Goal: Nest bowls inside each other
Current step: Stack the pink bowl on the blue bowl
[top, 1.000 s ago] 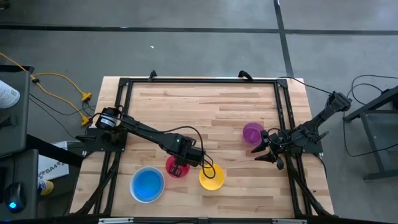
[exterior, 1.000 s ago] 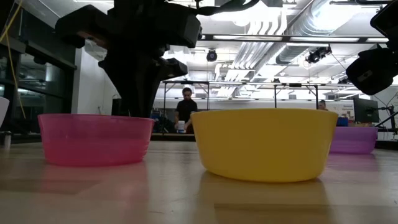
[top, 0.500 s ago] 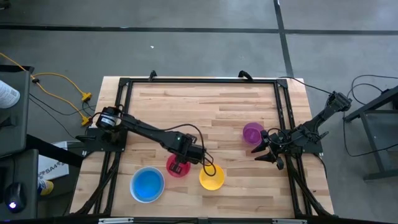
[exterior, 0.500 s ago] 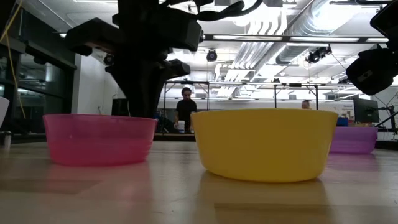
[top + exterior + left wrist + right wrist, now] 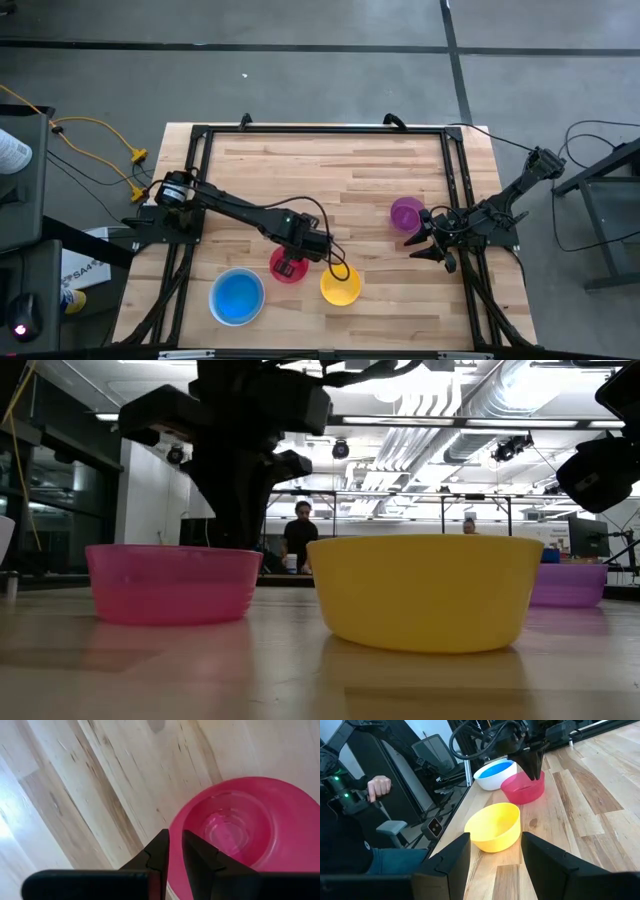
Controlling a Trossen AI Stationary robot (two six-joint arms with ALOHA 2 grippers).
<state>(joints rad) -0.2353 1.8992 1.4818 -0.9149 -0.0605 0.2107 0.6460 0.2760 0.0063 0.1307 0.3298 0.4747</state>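
A red bowl [image 5: 288, 266] stands on the wooden table, near the front and a little left of the middle. My left gripper [image 5: 175, 834] comes down on it and is shut on its rim. A yellow bowl [image 5: 340, 286] stands just to its right. A blue bowl [image 5: 237, 296] sits inside a white one [image 5: 487, 782] to its left. A purple bowl [image 5: 406, 213] rests at the right. Beside it my right gripper [image 5: 425, 247] waits, open and level, holding nothing. My left gripper pinches the red bowl's rim [image 5: 172, 851] on the bowl's far side, one finger [image 5: 200, 855] inside the bowl and the other [image 5: 157, 852] outside. The fingers come steeply from above, pointing down. The bowl stays upright, and in the low view its base [image 5: 172, 618] looks down on the table.
A black frame [image 5: 320, 130] runs round the table's far and side edges. Bare wood lies across the far half and between the yellow and purple bowls. People show in the room beyond, and a person's hand [image 5: 379, 785] shows off the table's near side.
My left gripper has moved a little toward the table's right edge, still shut on the red bowl's rim. The red bowl has slid with it along the table toward the yellow bowl and stays upright.
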